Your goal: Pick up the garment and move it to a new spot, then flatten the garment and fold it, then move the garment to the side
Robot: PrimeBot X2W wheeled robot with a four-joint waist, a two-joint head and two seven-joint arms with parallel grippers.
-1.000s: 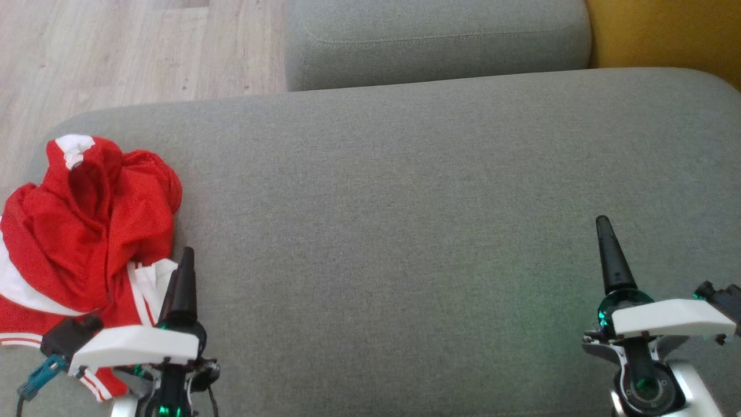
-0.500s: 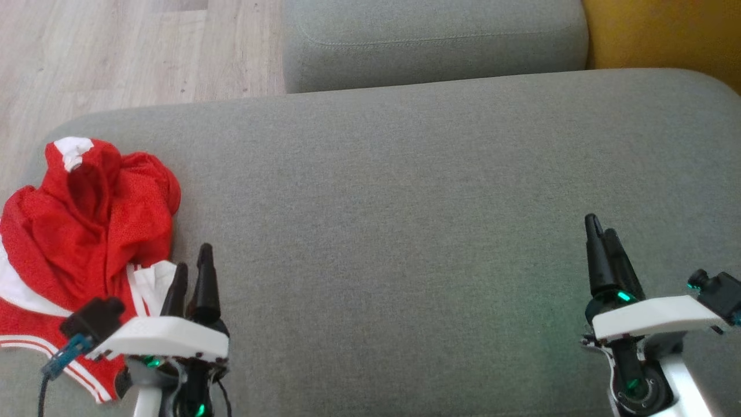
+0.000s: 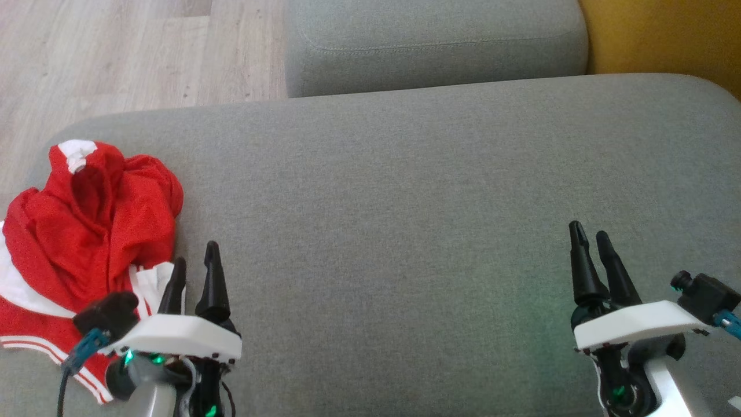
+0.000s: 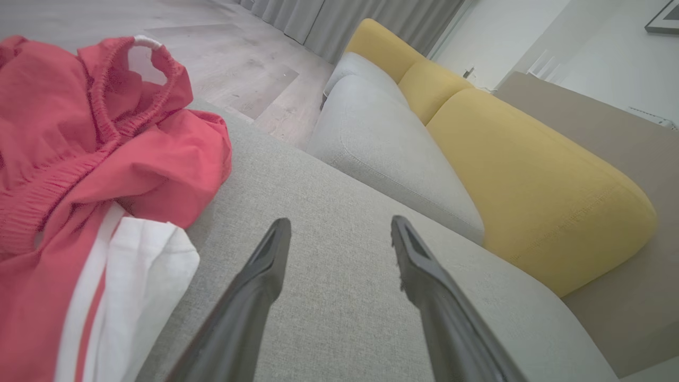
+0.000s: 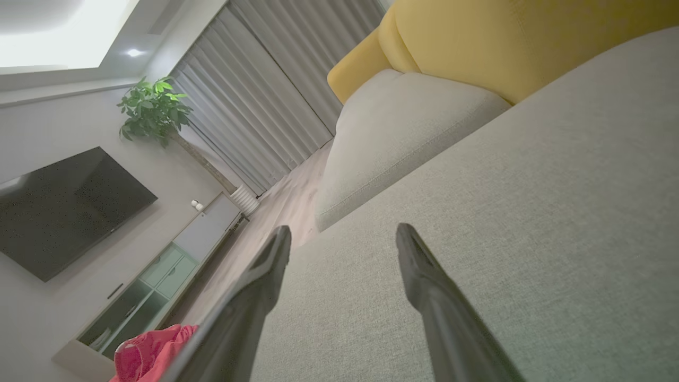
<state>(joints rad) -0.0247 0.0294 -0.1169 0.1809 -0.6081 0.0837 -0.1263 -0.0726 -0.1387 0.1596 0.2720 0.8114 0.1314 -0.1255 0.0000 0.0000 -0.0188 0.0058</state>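
The garment (image 3: 87,231) is a red piece with white panels and stripes, crumpled in a heap at the left end of the grey sofa seat (image 3: 405,202). In the left wrist view the garment (image 4: 90,159) lies to the left of the fingers, its elastic waistband bunched up. My left gripper (image 3: 195,263) hovers open just right of the garment's near white corner, touching nothing. My right gripper (image 3: 589,238) stands open over bare seat at the lower right. A red scrap of the garment (image 5: 154,350) shows far off in the right wrist view.
A second grey cushion (image 3: 434,40) lies behind the seat, with yellow backrests (image 4: 530,175) beyond it. Wooden floor (image 3: 116,52) runs past the seat's left and far-left edge. A television (image 5: 58,207), cabinet and potted plant stand across the room.
Both grippers have rolled about their wrists, so each now shows two spread fingers instead of one. The left gripper shifted slightly right and forward; the right shifted left.
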